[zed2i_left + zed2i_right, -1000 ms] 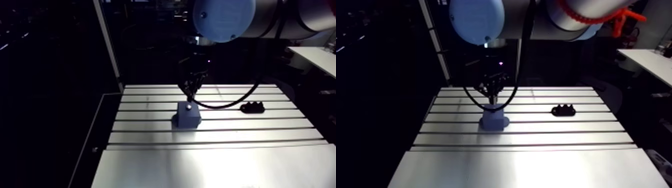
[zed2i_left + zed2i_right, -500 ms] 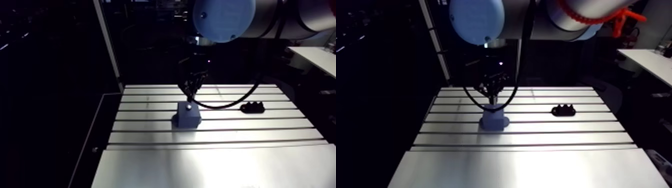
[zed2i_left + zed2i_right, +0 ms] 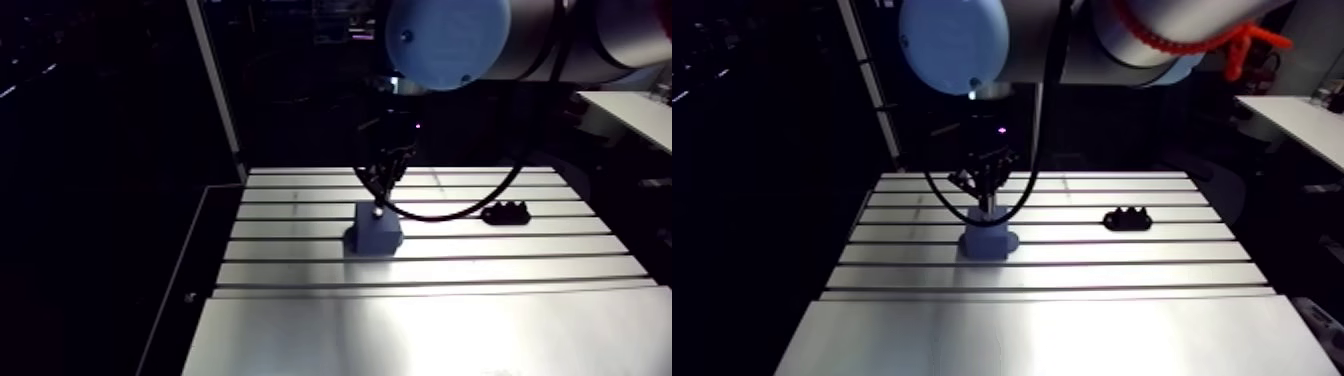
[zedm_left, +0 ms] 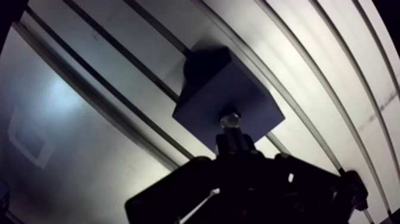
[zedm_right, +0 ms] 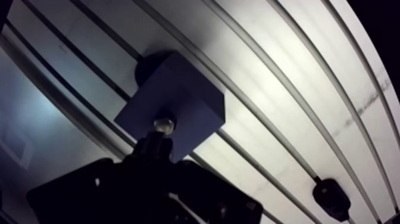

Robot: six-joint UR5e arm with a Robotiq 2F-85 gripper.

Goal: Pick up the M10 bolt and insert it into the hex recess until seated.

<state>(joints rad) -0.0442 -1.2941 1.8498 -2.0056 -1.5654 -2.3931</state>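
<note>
A dark blue block (image 4: 208, 89) stands on the slotted table (image 3: 450, 320), near its middle. My gripper (image 4: 235, 138) hangs straight over the block's top face, also visible in the arm view (image 3: 380, 183). Its dark fingers sit close together around the M10 bolt (image 4: 230, 120). Only the bolt's shiny rounded end shows, sticking out past the fingertips right at the block's top (image 5: 163, 124). The recess itself is hidden under the bolt and fingers.
A small black holder with bumps (image 3: 505, 212) lies on the table to the right of the block; it shows beside the gripper in the wrist view (image 5: 330, 198). A smooth plate (image 3: 430, 340) forms the table's near part. A vertical post (image 3: 215, 90) rises at the back left corner.
The gripper stands slightly lower over the block than just before. Block and black holder have not moved.
</note>
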